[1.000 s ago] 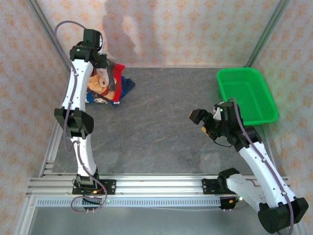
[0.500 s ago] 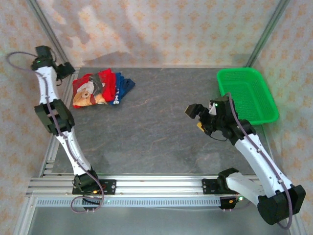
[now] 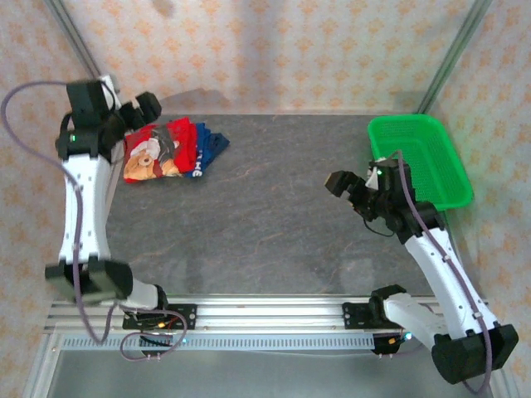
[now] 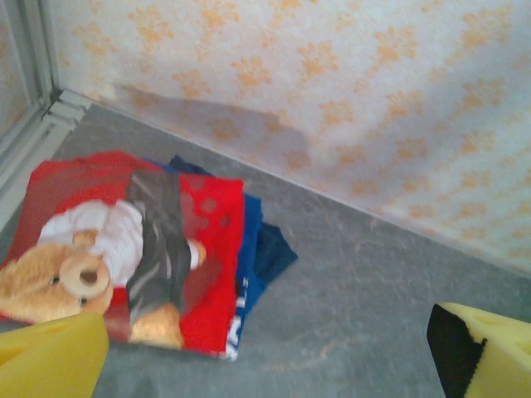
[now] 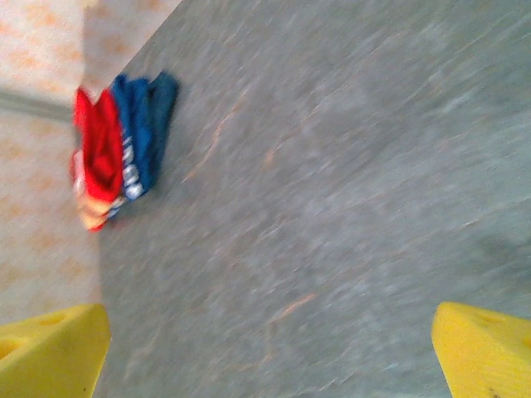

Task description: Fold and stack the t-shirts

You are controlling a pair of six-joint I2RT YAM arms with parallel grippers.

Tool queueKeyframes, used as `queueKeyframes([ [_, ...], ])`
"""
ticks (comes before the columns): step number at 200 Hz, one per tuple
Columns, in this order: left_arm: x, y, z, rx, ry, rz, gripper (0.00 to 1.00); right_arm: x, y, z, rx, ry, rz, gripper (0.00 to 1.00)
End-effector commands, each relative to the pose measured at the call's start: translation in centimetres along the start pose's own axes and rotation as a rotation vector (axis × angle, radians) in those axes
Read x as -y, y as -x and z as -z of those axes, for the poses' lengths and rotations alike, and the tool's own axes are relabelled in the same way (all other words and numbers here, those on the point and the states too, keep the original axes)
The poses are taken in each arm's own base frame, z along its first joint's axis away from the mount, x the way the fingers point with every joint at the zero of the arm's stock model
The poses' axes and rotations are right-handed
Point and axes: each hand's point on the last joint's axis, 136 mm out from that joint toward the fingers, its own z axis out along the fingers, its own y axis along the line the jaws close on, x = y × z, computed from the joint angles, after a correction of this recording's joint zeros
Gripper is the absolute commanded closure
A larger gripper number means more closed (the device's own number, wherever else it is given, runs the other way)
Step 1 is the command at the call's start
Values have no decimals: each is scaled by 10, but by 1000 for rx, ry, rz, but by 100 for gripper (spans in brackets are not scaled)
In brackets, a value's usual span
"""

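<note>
Though white lettering edges the blue tee (image 4: 259, 249), it is too small to read; the red tee (image 4: 124, 240), bear print up, lies folded on top of it in the far left corner of the table (image 3: 274, 215). Since half a second ago the left gripper (image 3: 139, 108) has swung in beside the pile, fingers spread and empty; the right gripper (image 3: 341, 183), also spread wide, has edged towards the basket (image 3: 419, 162)
</note>
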Motion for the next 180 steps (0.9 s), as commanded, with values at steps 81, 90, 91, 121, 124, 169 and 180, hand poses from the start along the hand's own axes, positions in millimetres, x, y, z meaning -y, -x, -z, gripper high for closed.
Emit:
queueKeyframes([
  [81,-132,-185,8,283,362,-16,0,164,46,-23,467,-520,177,1],
  [90,-131,-190,2,323,343,-62,0,167,58,-15,531,-536,157,1],
  [91,-130,-190,1,325,339,-67,0,167,59,-16,534,-533,164,1],
  [121,-142,-213,-24,319,365,-124,0,169,81,-16,716,-551,320,1],
  [124,-143,-215,-28,312,363,-127,0,172,80,-17,717,-561,327,1],
  [169,-129,-210,-71,312,296,-170,0,177,90,-44,811,-447,293,0],
  [180,-125,-206,-82,276,298,-222,0,173,99,-54,807,-435,317,1],
])
